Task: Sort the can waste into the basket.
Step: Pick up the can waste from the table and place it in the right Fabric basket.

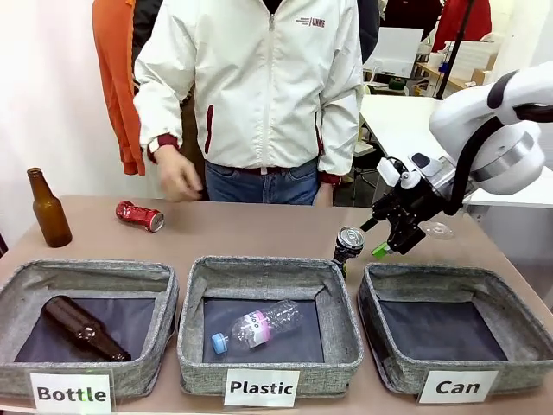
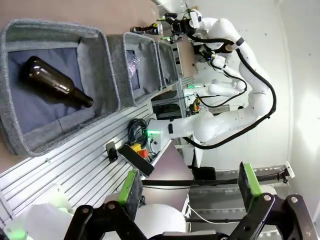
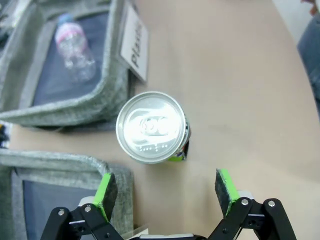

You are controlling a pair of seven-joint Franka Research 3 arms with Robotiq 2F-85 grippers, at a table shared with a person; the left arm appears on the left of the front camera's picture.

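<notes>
The black can with a silver top [image 1: 349, 241] stands upright on the table behind the gap between the middle and right bins. My right gripper [image 1: 390, 245] hovers just to its right, open. From the right wrist, the can's silver top [image 3: 152, 127] lies just beyond my open right gripper [image 3: 165, 189], not between the green pads [image 3: 106, 191]. The red dented can [image 1: 140, 215] lies on its side at the far left, near the person's hand [image 1: 178, 178]. The "Can" basket [image 1: 378, 322] sits at the front right with nothing in it. My left gripper [image 2: 190, 182] is open and holds nothing.
The "Plastic" bin [image 1: 193, 322] holds a clear bottle [image 1: 257, 327]. The "Bottle" bin [image 1: 161, 298] holds a brown bottle [image 1: 85, 328]. Another brown bottle [image 1: 48, 210] stands at the far left. A person in a white jacket [image 1: 259, 86] stands at the far edge.
</notes>
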